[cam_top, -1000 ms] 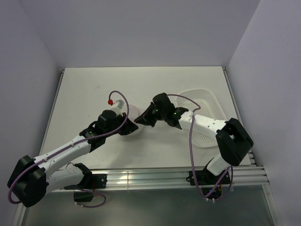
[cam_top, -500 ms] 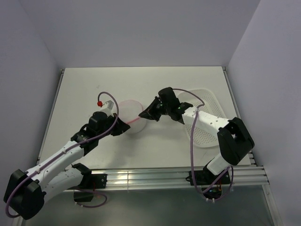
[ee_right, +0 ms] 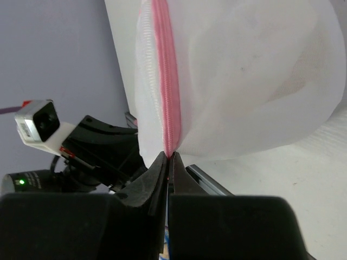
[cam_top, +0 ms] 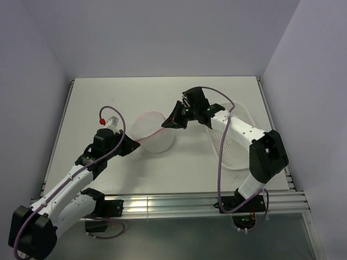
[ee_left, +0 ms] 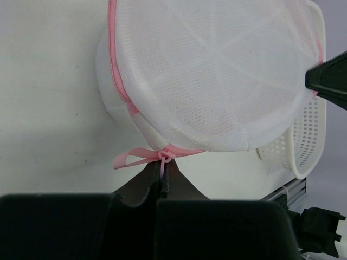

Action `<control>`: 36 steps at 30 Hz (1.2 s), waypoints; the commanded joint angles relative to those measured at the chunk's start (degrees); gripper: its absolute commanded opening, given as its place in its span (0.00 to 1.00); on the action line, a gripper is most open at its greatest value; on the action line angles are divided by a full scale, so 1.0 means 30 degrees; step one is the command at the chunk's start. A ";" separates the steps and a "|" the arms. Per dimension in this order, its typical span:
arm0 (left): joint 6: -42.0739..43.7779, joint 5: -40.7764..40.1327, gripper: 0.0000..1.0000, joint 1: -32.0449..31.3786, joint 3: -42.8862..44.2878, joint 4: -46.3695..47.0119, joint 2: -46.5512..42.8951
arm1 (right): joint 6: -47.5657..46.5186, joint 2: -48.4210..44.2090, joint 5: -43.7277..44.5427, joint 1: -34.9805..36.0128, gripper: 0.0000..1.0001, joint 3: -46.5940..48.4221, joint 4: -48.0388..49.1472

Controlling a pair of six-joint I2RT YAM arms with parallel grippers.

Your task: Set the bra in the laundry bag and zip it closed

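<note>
Laundry bag (cam_top: 155,135), contents unclear through its mesh, stretches between both claws: left claw (ee_left: 162,168) pinching its pink pull loop, right claw (ee_right: 168,160) clamping its zipper; perforated basket (cam_top: 238,143) beside.

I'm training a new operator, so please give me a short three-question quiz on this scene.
1. True or false: the left hand is open.
2. The right hand pinches: A a sock, B the pink zipper seam of the laundry bag, C a cup?
3. What white perforated thing lies right of the laundry bag?
Key: 1 false, it is shut on the pink pull tab. 2 B. 3 the basket.
</note>
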 commanded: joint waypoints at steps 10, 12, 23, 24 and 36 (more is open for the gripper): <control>-0.0204 -0.0545 0.00 0.1654 -0.0021 -0.1154 -0.0318 | -0.4509 -0.0008 -0.0187 -0.1156 0.00 0.2003 -0.2822; -0.0175 -0.0689 0.00 0.1684 0.0037 -0.1211 -0.0289 | -0.4685 -0.0038 -0.0099 -0.1244 0.00 0.2003 -0.2853; -0.0321 -0.1394 0.00 0.2415 0.0154 -0.1914 0.0033 | -0.5622 0.0021 -0.0099 -0.1595 0.00 0.2529 -0.3614; -0.0350 -0.1394 0.00 0.2503 0.0154 -0.1914 0.0237 | -0.5739 -0.0008 -0.0041 -0.1624 0.00 0.2617 -0.3673; -0.0468 -0.1862 0.00 0.3324 0.0183 -0.2382 0.0034 | -0.6297 0.0050 -0.0098 -0.1918 0.00 0.2909 -0.4025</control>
